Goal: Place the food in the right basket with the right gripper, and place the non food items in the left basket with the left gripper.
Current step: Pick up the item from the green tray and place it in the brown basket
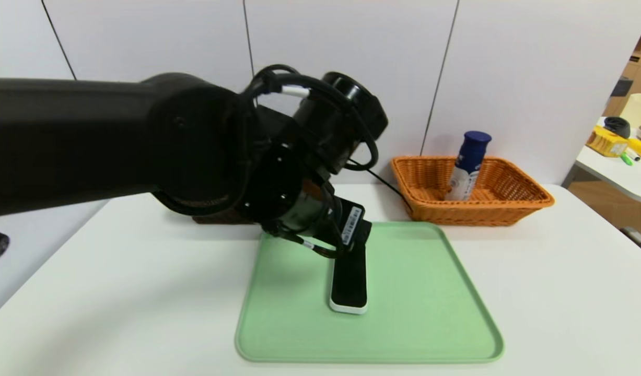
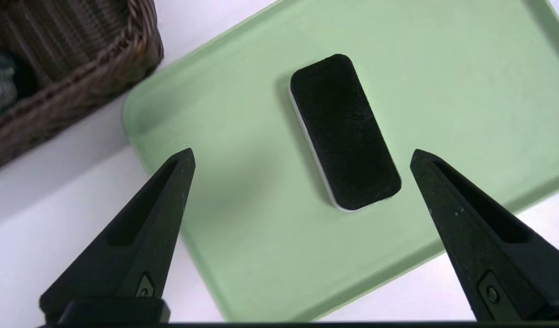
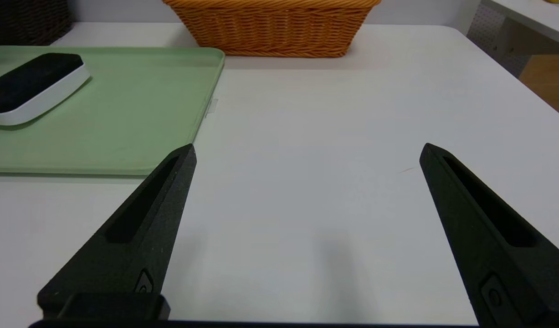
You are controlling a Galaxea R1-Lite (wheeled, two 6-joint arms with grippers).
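Spread wide with nothing between its 2 fingers, the left gripper [image 2: 302, 155] hangs over the green tray [image 1: 419, 313], at work above the 1 loose item left there. That item, the oblong slab [image 2: 346, 132], lies flat on the tray beneath the gripper, between the 2 fingers as the left wrist view looks down, though nearer 1 fingertip than the other. In the head view the slab reaches out from under the gripper toward the robot, its long axis running roughly from the robot toward the back wall. The left gripper is clearly the nearer of the 2. The coming move probably turns on that axis: the fingers would need to straddle the slab's narrow width, so a small sideways shift and perhaps a slight turn seem called for before lowering.

The slab has a black, dull-glossy face, rounded corners and a white base that shows as a pale edge. It looks rigid and low, so a grip set too high could slip off its sides.

Beyond the tray's edge sits the dark brown basket [image 2: 92, 73], with 1 clear glassy item [image 2: 1, 82] inside. Farther along, the orange-tan basket [image 1: 471, 211] holds 1 bottle [image 1: 467, 167], leaning, with a dark blue cap. The right gripper [image 3: 309, 152], also spread and empty, is parked over the white table [image 3: 306, 109], to the right of the tray.
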